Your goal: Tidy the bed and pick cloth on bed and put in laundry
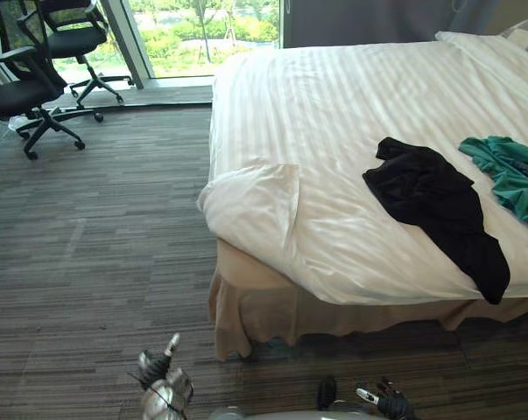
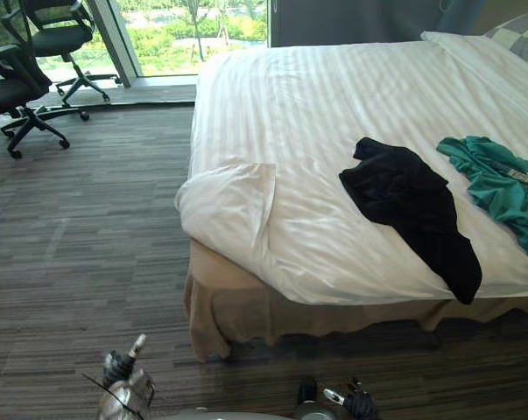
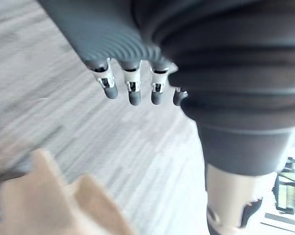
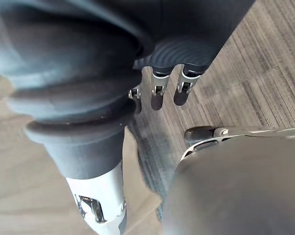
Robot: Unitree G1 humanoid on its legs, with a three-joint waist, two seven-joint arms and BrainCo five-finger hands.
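A wide bed (image 1: 334,114) with a white striped cover takes up the right and middle of the head views. Its near edge and left edge are both clear to reach, and they meet at a corner where a flap of cover (image 1: 255,206) is folded back on itself. A beige skirt (image 1: 264,306) hangs below the near edge down to the floor (image 1: 97,254).

Open striped carpet runs all along the bed's left side and across the front. It reaches back to a window (image 1: 211,31) at the far wall.

Two cloths lie on the bed, toward its right side. A black cloth (image 1: 434,206) is crumpled and stretched out, its lower end draped over the near edge. A teal cloth (image 1: 513,175) lies bunched just beside it, further right – the two are near each other but apart. One grey-and-white checked pillow (image 1: 487,52) sits at the far right end.

Two black office chairs stand by the window at far left, one (image 1: 27,83) nearer, one (image 1: 71,35) behind it.

The left hand (image 1: 163,381) hangs low over the carpet in front of the bed corner, its fingers (image 3: 132,93) relaxed and holding nothing. The right hand (image 1: 388,402) hangs low near the skirt, fingers (image 4: 157,98) loose – it too is empty.
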